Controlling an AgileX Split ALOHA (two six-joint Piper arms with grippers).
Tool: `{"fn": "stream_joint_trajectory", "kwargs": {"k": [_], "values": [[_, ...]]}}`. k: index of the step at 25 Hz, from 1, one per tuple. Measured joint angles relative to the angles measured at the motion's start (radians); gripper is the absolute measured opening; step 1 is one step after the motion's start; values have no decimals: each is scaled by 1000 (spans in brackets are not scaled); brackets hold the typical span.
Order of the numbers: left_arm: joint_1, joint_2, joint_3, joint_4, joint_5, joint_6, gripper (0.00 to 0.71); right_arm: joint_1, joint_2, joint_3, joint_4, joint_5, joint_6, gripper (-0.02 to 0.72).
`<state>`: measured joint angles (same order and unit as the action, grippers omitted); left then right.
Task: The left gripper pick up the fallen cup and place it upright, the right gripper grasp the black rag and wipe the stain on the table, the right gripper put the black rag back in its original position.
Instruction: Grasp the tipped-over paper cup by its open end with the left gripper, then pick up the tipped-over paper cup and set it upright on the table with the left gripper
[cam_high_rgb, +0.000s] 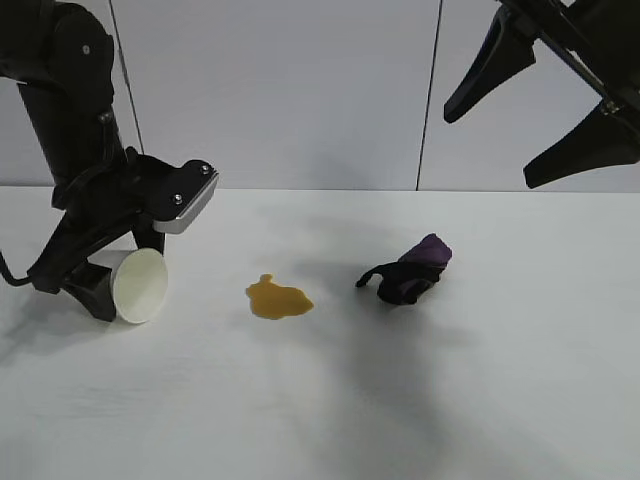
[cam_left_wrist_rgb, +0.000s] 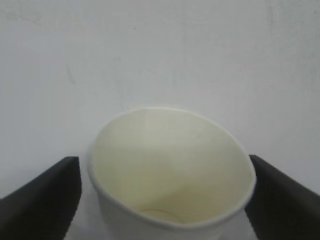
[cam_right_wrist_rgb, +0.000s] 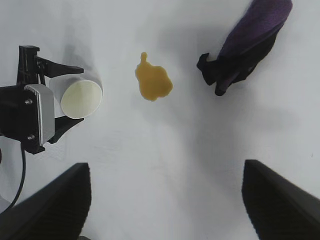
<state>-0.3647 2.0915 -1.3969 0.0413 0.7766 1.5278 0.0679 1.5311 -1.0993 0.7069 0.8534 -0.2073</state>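
Nearest me is bare white tabletop (cam_high_rgb: 330, 420). A bit farther, at nine o'clock, the cup (cam_high_rgb: 137, 285) lies on its side, its long way running back to front and its mouth facing about five o'clock. My left pincer (cam_high_rgb: 100, 285) is down around it, one finger on each side; I cannot tell if they touch. So the left arm is nearer. Past the middle sit the stain (cam_high_rgb: 279, 298) and the black rag (cam_high_rgb: 410, 270). Up at one o'clock my right pincer (cam_high_rgb: 535, 110) hangs wide and empty. I see no writing.

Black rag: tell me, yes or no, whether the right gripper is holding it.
No. The black rag lies on the table, while the right gripper hangs open well above it.
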Motion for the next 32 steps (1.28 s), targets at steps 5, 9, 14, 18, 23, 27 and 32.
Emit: {"fn": "stream_joint_trajectory", "kwargs": {"k": [5, 9, 14, 18, 23, 27, 32], "values": [[0, 0, 0, 1, -2, -22, 416, 0, 0, 0, 0, -4, 0, 568], [0, 0, 0, 1, -4, -39, 394, 0, 0, 0, 0, -9, 0, 568], [0, -4, 0, -21, -27, -96, 390, 0, 0, 0, 0, -11, 0, 568], [13, -31, -13, -132, -49, -104, 388, 0, 0, 0, 0, -12, 0, 568], [52, -77, -51, -381, -52, -37, 388, 0, 0, 0, 0, -15, 0, 568], [109, -94, -51, -625, -55, 39, 388, 0, 0, 0, 0, -15, 0, 568], [225, -94, -51, -959, -42, 153, 388, 0, 0, 0, 0, -15, 0, 568]]}}
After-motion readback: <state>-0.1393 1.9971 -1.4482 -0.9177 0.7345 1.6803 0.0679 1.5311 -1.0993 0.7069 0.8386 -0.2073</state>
